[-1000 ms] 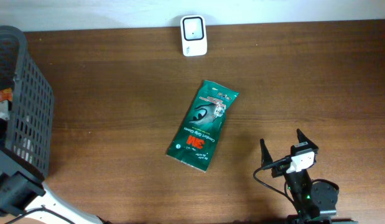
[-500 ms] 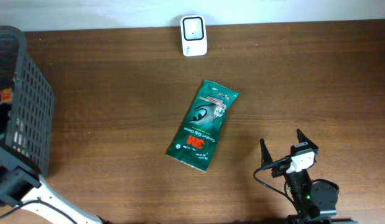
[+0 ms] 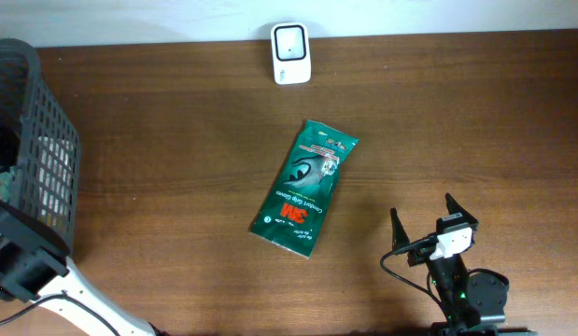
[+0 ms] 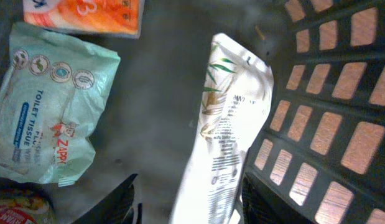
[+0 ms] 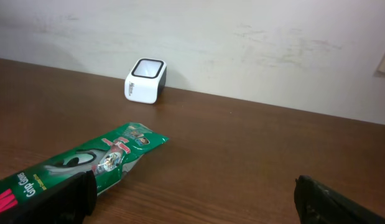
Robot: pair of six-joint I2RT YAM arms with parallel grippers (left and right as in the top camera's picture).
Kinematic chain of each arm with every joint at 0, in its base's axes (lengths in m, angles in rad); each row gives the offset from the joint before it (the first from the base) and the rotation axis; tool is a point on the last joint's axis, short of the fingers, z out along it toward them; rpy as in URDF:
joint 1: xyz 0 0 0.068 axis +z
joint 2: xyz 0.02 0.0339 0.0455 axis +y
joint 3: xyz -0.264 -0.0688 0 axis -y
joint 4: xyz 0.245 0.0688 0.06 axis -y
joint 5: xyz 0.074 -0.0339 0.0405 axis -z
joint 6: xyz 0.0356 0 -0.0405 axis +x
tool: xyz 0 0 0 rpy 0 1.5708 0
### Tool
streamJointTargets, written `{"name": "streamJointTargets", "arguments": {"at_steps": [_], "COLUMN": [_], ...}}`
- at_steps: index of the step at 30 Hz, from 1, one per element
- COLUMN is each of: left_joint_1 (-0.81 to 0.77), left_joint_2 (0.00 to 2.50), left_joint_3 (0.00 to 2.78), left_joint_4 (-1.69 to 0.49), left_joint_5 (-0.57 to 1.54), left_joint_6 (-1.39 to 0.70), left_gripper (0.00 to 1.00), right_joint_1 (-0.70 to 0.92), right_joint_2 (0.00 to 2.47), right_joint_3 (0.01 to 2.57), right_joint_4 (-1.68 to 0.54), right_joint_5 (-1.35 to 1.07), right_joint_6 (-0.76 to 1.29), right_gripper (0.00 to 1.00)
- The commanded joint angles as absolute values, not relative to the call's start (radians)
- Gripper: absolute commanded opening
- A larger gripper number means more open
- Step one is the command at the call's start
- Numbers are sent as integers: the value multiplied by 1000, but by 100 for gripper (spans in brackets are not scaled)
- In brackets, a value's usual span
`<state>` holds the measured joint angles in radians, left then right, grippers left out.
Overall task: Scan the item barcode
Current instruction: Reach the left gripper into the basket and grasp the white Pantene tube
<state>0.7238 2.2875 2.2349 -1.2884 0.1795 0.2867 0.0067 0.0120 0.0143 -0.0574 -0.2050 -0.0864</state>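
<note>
Tool, left (image 4: 189,200): down inside dark mesh basket (image 3: 48,140) at left counter (image 3: 176,177) edge. Jaws apart, white pouch (image 4: 232,124) lying between them against basket wall; gripped or not, cannot tell. Beside pouch: pale toilet tissue pack (image 4: 46,106), orange pack (image 4: 86,12) beyond it. Right tool (image 3: 421,207): near-right, jaws spread wide, nothing between. Green pack (image 3: 304,187): flat mid-counter, lying diagonally, well apart from both tools. White scanner (image 3: 290,52): far edge, by wall, window up.
</note>
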Motion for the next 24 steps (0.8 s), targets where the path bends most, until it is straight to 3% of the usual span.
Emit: {"name": "streamJointTargets", "arguments": {"at_steps": [1, 6, 11, 14, 16, 20, 24], "left_joint_1": [727, 727, 727, 727, 727, 728, 727], "left_joint_2": [2365, 2473, 2512, 2516, 2519, 2514, 2495], "left_joint_3": [2257, 2256, 2256, 2255, 2254, 2310, 2611], "left_joint_4": [-1316, -1360, -1346, -1337, -1337, -1383, -1511], "left_joint_5": [160, 187, 369, 371, 371, 371, 371], "left_joint_6": [286, 317, 425, 425, 425, 420, 323], "left_gripper": [51, 55, 54, 38, 3, 0, 0], "right_joint_1": [-1, -1, -1, -1, -1, -1, -1], "right_joint_2": [6, 6, 6, 6, 6, 6, 6], "right_joint_3": [6, 6, 6, 6, 6, 6, 6], "right_joint_4": [-56, -56, -56, -56, -56, -56, -56], "right_joint_5": [-214, -214, -214, -214, -214, -214, -214], "right_joint_6": [-90, -90, -90, -90, -90, -90, -90], "right_gripper": [98, 98, 98, 98, 98, 98, 98]}}
